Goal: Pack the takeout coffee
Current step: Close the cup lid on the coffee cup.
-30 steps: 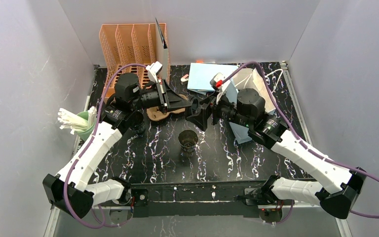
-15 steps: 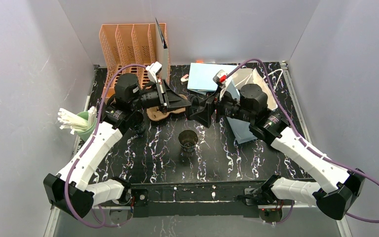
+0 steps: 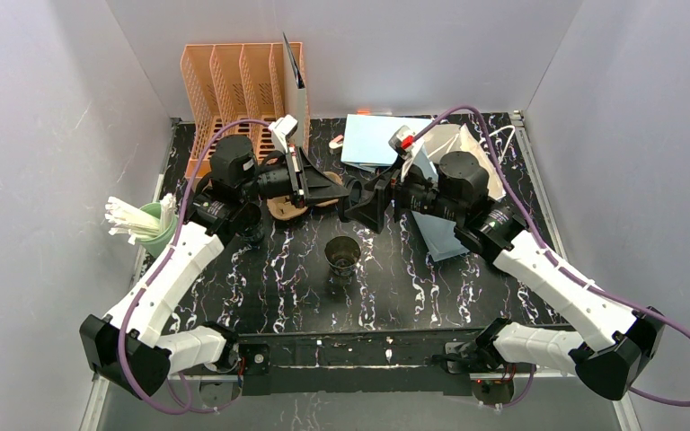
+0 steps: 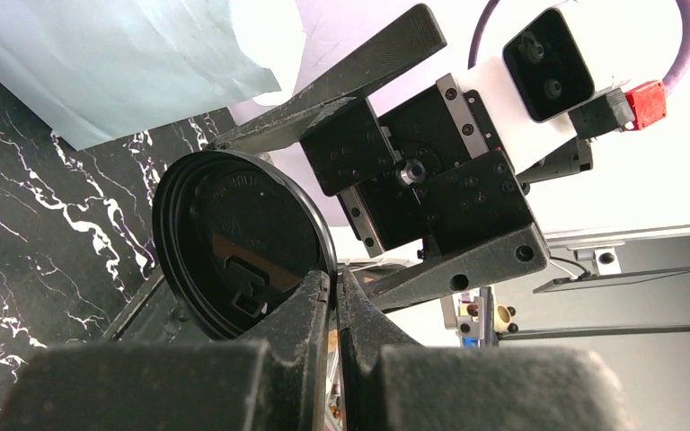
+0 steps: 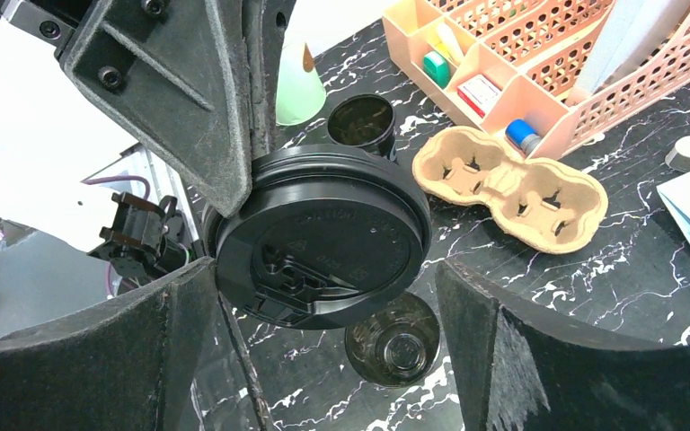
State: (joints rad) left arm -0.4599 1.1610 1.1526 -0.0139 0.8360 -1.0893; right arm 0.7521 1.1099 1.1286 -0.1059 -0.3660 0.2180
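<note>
You see your left gripper point(image 4: 332, 289) pinched shut on the rim of the black lid point(image 4: 234, 242), above centre in the top view; your right gripper point(image 5: 325, 269) straddles that lid, jaws wide; an open cup point(image 3: 343, 256) stands just below, mid-frame.

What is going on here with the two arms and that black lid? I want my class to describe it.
The left pincer is shut on the rim of a black lid, holding it in the air above the table. The right pincer is open, its fingers on either side of the same lid without gripping it, so this looks like a handover. A dark cup and a second cup stand uncovered, the pulp carrier is empty, and the light-blue bag sits at the back.
</note>
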